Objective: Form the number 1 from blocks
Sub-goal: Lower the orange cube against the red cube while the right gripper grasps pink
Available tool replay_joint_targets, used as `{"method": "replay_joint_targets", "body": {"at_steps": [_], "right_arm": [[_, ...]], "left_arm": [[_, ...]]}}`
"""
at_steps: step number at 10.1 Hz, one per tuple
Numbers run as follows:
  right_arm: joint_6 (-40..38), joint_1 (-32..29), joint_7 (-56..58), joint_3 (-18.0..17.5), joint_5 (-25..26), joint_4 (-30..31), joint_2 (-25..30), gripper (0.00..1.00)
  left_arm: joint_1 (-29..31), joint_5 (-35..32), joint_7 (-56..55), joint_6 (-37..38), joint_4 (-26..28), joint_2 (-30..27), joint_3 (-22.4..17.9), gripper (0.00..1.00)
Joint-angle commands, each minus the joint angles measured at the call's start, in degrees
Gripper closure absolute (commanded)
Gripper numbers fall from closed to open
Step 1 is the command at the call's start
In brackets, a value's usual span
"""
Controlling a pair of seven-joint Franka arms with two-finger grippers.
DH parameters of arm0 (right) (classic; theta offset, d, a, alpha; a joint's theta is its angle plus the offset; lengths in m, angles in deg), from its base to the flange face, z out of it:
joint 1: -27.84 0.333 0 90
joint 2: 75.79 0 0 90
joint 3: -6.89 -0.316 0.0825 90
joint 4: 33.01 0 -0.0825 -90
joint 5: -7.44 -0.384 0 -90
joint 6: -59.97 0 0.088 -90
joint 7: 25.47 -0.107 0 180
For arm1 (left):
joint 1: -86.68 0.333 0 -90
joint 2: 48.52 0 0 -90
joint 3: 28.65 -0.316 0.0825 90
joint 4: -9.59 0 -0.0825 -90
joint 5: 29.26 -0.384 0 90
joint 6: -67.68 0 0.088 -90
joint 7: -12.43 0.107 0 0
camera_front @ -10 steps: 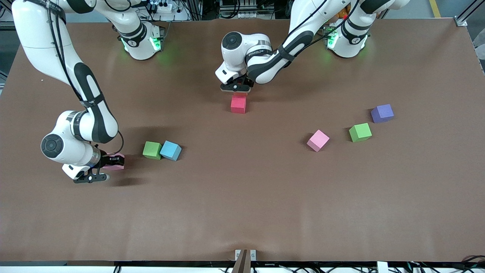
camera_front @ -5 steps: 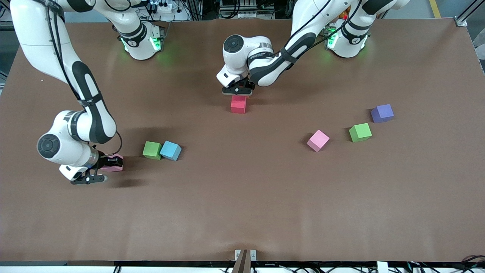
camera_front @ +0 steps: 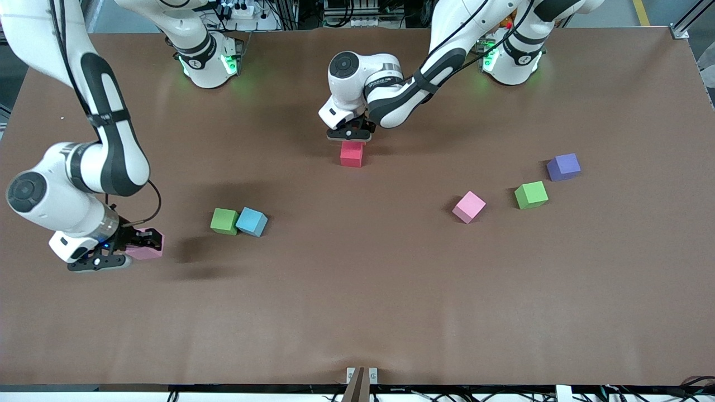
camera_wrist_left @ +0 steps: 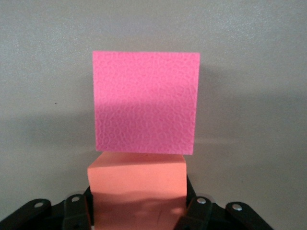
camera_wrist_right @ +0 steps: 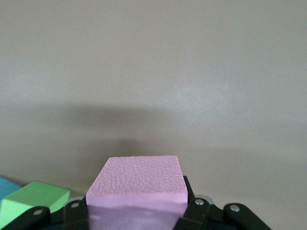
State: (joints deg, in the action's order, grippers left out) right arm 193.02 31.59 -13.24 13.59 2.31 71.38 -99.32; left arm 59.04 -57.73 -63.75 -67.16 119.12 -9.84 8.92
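My left gripper [camera_front: 351, 135] is shut on an orange block [camera_wrist_left: 136, 178], held low and close beside the red block [camera_front: 352, 154] in the middle of the table. The left wrist view shows the red block [camera_wrist_left: 146, 105] just past the orange one, their edges meeting. My right gripper [camera_front: 142, 245] is shut on a pink block [camera_front: 149, 251] near the right arm's end of the table. In the right wrist view that pink block [camera_wrist_right: 136, 181] fills the gap between the jaws. A green block [camera_front: 224, 221] and a blue block [camera_front: 252, 222] sit touching each other on the table.
Toward the left arm's end lie another pink block [camera_front: 468, 206], a green block [camera_front: 530, 195] and a purple block [camera_front: 563, 166], each apart from the others. The right wrist view catches the corner of the green block [camera_wrist_right: 31, 201] beside the blue one [camera_wrist_right: 5, 187].
My right arm has carried the pink block away from the green and blue pair, toward the right arm's end of the table. The left gripper has hardly moved.
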Motion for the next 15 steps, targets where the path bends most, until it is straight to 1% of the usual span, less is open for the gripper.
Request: {"method": "replay_joint_targets", "body": {"at_steps": [1,2,3,5,6,7,11,12,14,15], "right_arm": [[-1.38,1.78,-0.89,0.16,-0.14,1.34,3.13,0.35],[-2.43,3.10,-2.99,0.77,-0.14,1.34,3.74,0.35],[-3.40,5.98,-6.05,2.34,-0.14,1.34,4.62,0.35],[-5.34,10.30,-10.73,4.54,-2.33,1.34,5.68,0.35],[-5.60,11.45,-11.09,5.60,-3.82,1.34,5.68,0.34],[-5.61,11.63,-11.09,5.69,-4.27,1.34,5.68,0.34],[-5.61,12.51,-12.58,5.96,-5.68,1.34,5.51,0.34],[-5.61,13.47,-14.16,5.96,-6.03,1.34,5.51,0.34],[-5.61,16.72,-17.85,5.96,-6.21,1.51,5.42,0.34],[-5.61,18.47,-19.08,5.96,-7.69,1.60,5.33,0.34]], "left_arm": [[-0.13,-1.59,0.15,-0.34,-1.42,0.43,-0.13,1.00],[-0.21,-1.59,0.07,-0.34,-1.51,0.52,-0.13,1.00],[-0.21,-1.59,0.15,-0.34,-1.60,0.78,-0.13,1.00],[-0.30,-1.68,0.15,-0.34,-1.69,0.87,-1.09,1.00],[-0.22,-1.68,0.15,-0.34,-1.69,0.79,-1.18,0.71],[-0.39,-1.59,-0.02,-0.34,-1.69,0.78,-1.19,0.01],[-1.01,-1.68,-0.72,0.79,-1.86,-0.88,-1.10,0.00],[-0.83,-1.68,-0.64,2.80,-1.95,-2.36,-0.84,0.00],[-0.57,-0.54,-0.64,7.90,-3.09,-7.10,-0.66,0.00],[0.22,0.59,-0.90,9.92,-4.57,-7.91,-0.48,0.00]]}}
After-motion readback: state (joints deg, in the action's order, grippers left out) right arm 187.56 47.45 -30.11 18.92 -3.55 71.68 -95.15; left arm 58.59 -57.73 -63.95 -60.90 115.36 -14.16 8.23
